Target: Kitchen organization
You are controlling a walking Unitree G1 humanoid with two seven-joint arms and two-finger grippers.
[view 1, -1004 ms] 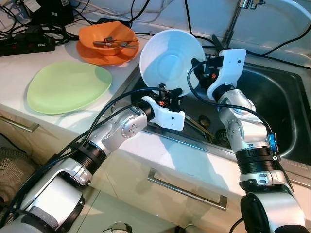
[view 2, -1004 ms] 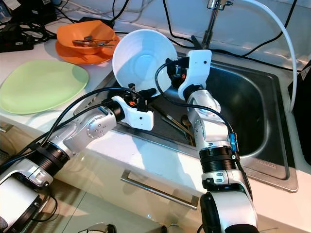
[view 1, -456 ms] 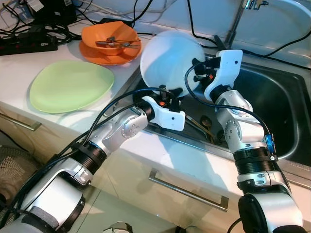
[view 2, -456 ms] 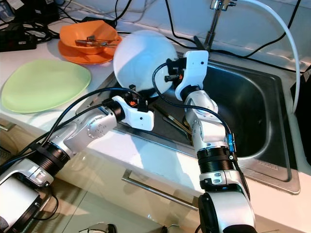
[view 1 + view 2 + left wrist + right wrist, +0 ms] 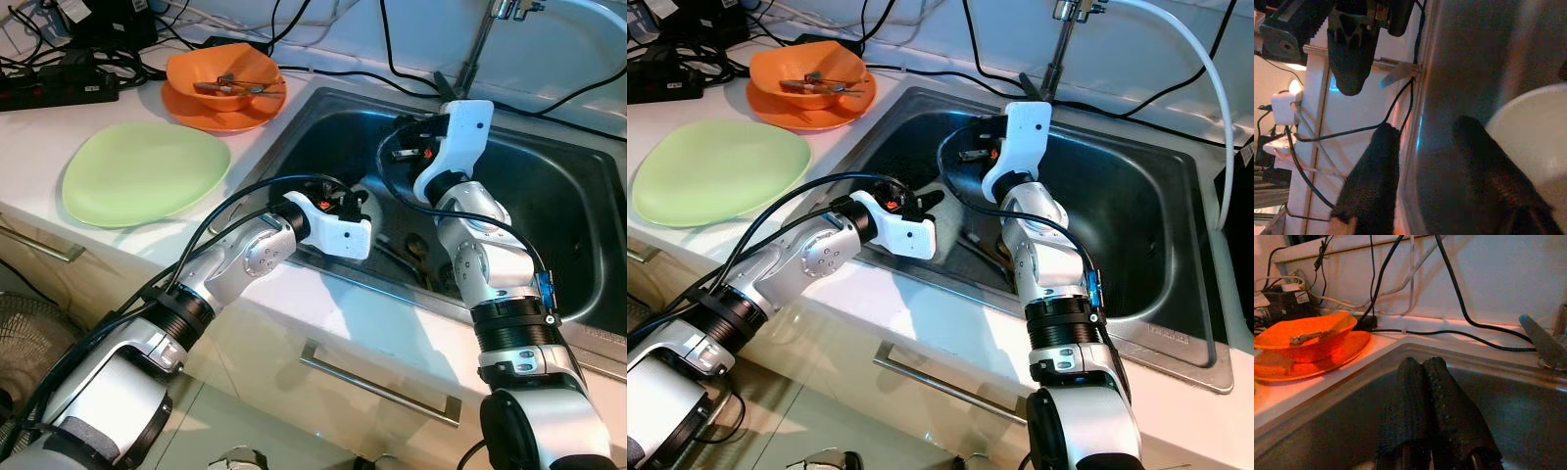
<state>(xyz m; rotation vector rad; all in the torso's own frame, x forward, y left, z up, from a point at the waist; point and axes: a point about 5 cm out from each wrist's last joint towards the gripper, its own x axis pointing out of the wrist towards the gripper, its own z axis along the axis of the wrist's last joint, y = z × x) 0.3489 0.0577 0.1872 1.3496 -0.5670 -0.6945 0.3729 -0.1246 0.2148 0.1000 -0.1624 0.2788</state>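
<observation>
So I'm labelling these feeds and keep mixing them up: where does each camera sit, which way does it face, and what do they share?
Left eye: on the head, looking down at the sink, green plate and both arms.
Right eye: same head camera, same scene.
Left wrist: along the open left gripper, facing the sink wall and a white bowl.
Right wrist: along the shut right gripper, facing the orange bowl.
Shared: the orange bowl shows in both eye views and the right wrist view.
</observation>
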